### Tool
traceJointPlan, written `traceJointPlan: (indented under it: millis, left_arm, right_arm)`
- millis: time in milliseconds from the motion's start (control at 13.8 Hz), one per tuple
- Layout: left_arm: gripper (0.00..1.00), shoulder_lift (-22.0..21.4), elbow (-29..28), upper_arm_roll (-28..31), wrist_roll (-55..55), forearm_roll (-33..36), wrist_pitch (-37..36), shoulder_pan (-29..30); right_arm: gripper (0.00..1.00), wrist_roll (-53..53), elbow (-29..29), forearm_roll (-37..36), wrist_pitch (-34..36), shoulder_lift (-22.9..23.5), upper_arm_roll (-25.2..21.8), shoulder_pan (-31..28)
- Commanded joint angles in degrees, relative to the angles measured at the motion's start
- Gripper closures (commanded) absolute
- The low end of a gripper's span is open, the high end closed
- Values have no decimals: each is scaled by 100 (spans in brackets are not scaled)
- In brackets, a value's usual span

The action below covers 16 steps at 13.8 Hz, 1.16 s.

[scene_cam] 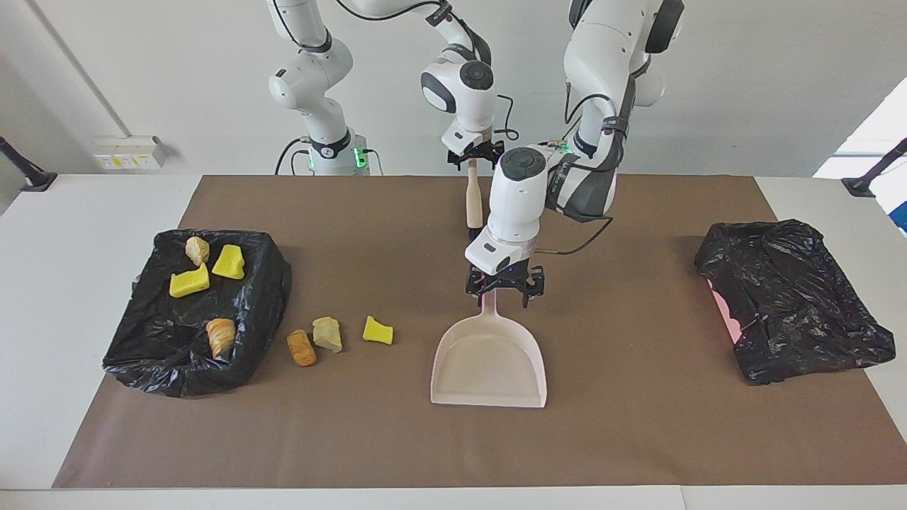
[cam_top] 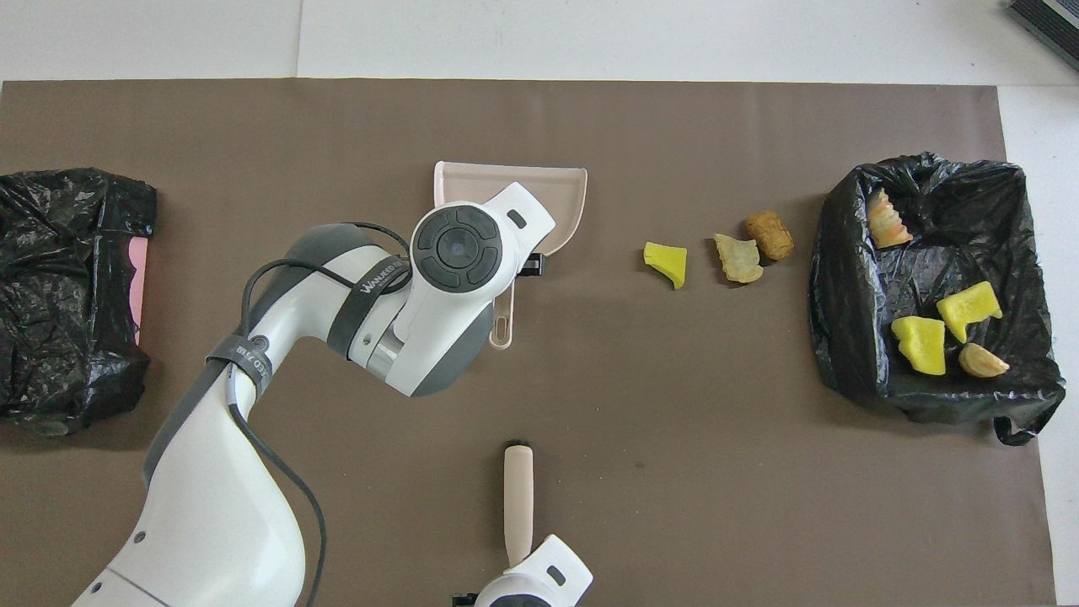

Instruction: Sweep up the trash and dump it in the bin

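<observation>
Three scraps of trash lie on the brown mat: a yellow sponge chunk (scene_cam: pixel 378 330) (cam_top: pixel 666 261), a beige lump (scene_cam: pixel 327 333) (cam_top: pixel 739 258) and an orange-brown lump (scene_cam: pixel 302 348) (cam_top: pixel 769 235). Several more scraps lie in the black-bagged bin (scene_cam: pixel 262 297) (cam_top: pixel 830 278) at the right arm's end. The beige dustpan (scene_cam: pixel 489 361) (cam_top: pixel 556 190) lies flat mid-mat, mouth away from the robots. My left gripper (scene_cam: pixel 504 292) is open above its handle. My right gripper (scene_cam: pixel 475 157) is open at the beige hand brush (scene_cam: pixel 472 198) (cam_top: pixel 518 497), bristles down, nearer the robots than the dustpan.
A second black bag (scene_cam: pixel 793 297) (cam_top: pixel 67 287), crumpled over something pink, sits at the left arm's end of the mat. The brown mat (scene_cam: pixel 638 425) covers most of the white table.
</observation>
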<state>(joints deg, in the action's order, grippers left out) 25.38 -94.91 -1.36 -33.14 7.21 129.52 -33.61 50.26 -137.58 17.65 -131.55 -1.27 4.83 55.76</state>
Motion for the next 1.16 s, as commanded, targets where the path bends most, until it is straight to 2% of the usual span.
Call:
traceJointPlan:
  millis: [0,145,218,364,436,509,582,727,945,1091]
  left_arm:
    - [0,55,-19,83,-149,149,73,-119]
    - [0,64,-63,75,-158,123,64,-146]
    - [2,46,-168,75,-149,114,73,-181]
    - [9,29,-204,75,-149,70,12,-190]
    - [12,2,-230,66,-158,61,-15,-190]
    - [19,2,-230,66,-158,53,-24,-190]
    - [24,11,-221,66,-158,53,-24,-190]
    - [46,-6,-204,66,-158,44,-24,-190]
    - [86,-50,-186,75,-106,52,-24,-164]
    - [98,-112,-177,75,-44,53,-24,-111]
  right_arm:
    - [0,-174,46,72,-90,73,-17,-39]
    - [0,-174,55,19,-46,83,-26,-48]
    - [9,-174,56,-59,-29,83,-26,-65]
    - [40,-174,73,-192,33,83,-43,-91]
    - [64,-183,108,-253,120,39,-52,-152]
    - [91,-166,204,-349,312,39,-43,-197]
    - [100,-166,275,-385,488,21,-52,-240]
    - [100,-166,319,-394,613,-75,-52,-372]
    - [100,-174,337,-464,666,-93,-78,-399]
    - [100,-183,372,-569,1041,-390,-79,-609]
